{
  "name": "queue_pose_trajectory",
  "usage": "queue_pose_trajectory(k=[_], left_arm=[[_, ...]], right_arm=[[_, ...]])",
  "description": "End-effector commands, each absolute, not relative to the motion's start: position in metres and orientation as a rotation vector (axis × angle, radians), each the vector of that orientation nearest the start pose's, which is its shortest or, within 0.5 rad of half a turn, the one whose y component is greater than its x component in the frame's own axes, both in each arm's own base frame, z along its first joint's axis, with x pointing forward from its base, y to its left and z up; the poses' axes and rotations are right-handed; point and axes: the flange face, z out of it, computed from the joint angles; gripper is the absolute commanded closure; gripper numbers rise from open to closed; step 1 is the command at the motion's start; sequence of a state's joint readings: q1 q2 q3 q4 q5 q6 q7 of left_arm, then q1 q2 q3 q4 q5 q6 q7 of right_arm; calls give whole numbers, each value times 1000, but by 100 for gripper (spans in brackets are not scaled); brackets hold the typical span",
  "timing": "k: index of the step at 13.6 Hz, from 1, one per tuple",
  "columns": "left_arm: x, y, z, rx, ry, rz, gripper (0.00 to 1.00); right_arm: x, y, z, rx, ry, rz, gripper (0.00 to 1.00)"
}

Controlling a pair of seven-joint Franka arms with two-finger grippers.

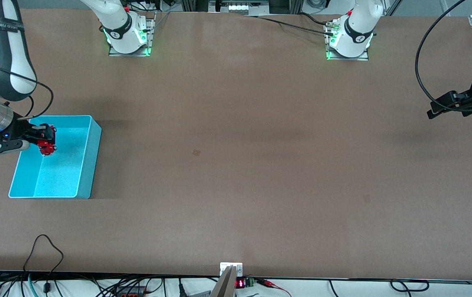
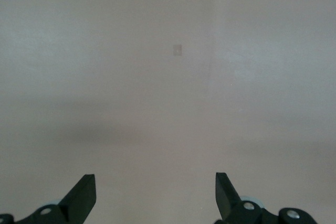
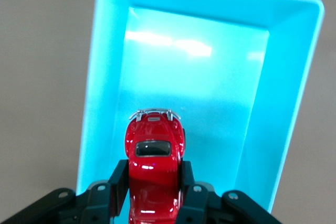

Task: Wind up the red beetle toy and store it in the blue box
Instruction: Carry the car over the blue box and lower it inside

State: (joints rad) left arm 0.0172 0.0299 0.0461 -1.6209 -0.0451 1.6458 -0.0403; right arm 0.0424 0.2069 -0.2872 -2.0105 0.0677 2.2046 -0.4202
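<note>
- Front view: the right gripper (image 1: pixel 45 140) is clenched on the red beetle toy (image 1: pixel 47 148) and hangs over the blue box (image 1: pixel 89 165), which sits at the right arm's end of the table (image 1: pixel 236 165). The left gripper (image 1: pixel 433 109) waits over the table's left-arm end, holding nothing.
- Left wrist view: only bare table (image 2: pixel 168 77) shows under the left gripper (image 2: pixel 155 192), whose fingers (image 2: pixel 84 195) stand spread wide apart.
- Right wrist view: the right gripper (image 3: pixel 154 182) pinches the toy (image 3: pixel 154 161) across its flanks at one end, with the box floor (image 3: pixel 210 103) below.
- Handling, as I judge it: the toy looks light, hard and glossy, so it may slip. Gripping the flat sides, clear of the wheels, seems soundest, and a low release should suit it.
</note>
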Motion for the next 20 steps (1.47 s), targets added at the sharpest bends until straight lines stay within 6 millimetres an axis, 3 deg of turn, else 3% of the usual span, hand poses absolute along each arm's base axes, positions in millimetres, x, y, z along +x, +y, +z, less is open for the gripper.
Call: queue_pose_trajectory(k=[1,2,7,11,13,14,15,16,19,20], left_arm=[[562,28,597,-3167,-149,-10,0],[562,30,597,-3168,-152,-10,0],[561,29,597,-3171,-152,-8,0],[561,34,595,-3172,-167,-3,0],[561,33,596,-3171,-162,-6,0],[561,31,596,-3171,-157,-6,0],[561,30,595,-3171,-155,-3,0],[561,30,596,-3171,-155,-6,0],[561,38,594,-3171,-177,-1,0],[561,44,594,-3169,-194,-6,0]], right_arm=[[579,-139,329,-3154,-44,77,100],[577,-151,318,-3162,1,97,100],[576,-168,266,-3190,67,153,100],[565,-165,223,-3177,153,281,93],[563,-164,215,-3175,161,305,86],[562,-164,211,-3175,168,317,76],[561,-163,205,-3174,191,333,58],[561,-160,203,-3174,201,338,48],[563,-157,211,-3170,194,321,0],[566,-156,222,-3171,182,290,0]])
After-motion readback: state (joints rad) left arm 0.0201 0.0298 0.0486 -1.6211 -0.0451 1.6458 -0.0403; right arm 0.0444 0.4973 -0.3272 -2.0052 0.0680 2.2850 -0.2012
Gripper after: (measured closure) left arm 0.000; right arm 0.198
